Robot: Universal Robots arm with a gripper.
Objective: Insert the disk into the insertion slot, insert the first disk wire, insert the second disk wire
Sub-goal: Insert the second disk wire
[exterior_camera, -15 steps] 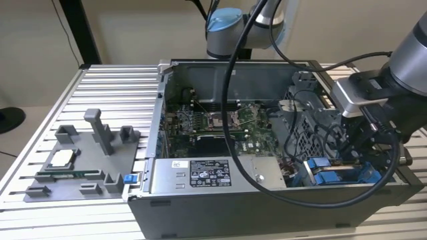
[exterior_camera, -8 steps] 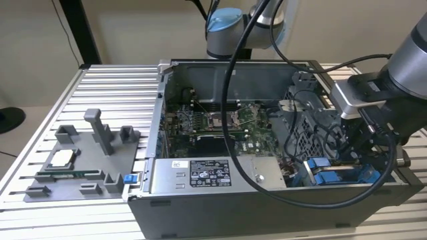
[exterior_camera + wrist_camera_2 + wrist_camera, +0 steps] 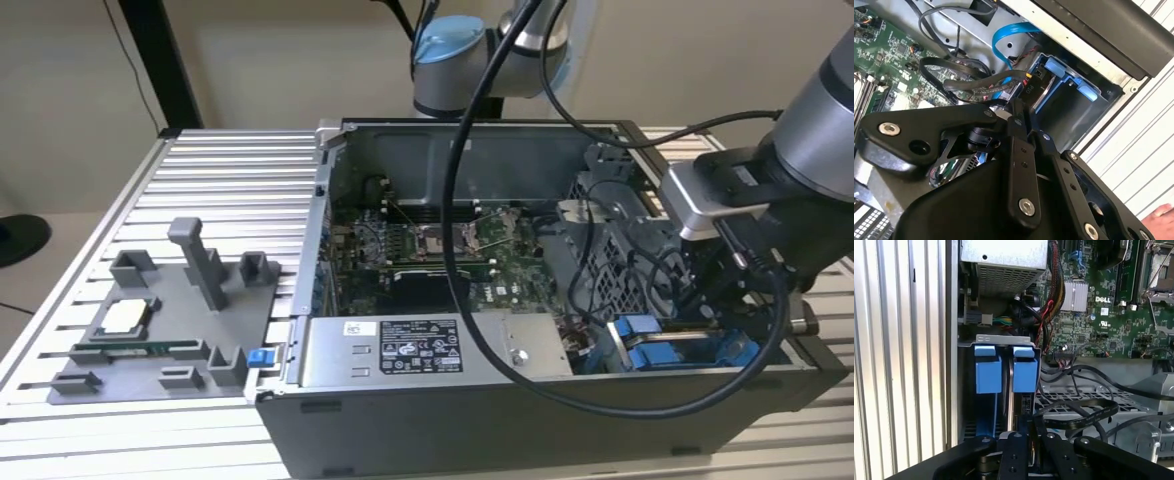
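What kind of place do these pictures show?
Probably a robotics lab or test bench: an open computer case sits on a slatted aluminium table, beside a grey parts tray, with a robot arm working inside.

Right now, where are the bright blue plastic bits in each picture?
Exterior view: the blue plastic bits sit in the computer case's corner on the exterior view's right, under the arm's pincer.
First wrist view: they stand as two blue blocks just beyond the pincer.
Second wrist view: they line the bay beyond the pincer.
Shared landmark: the green circuit board.
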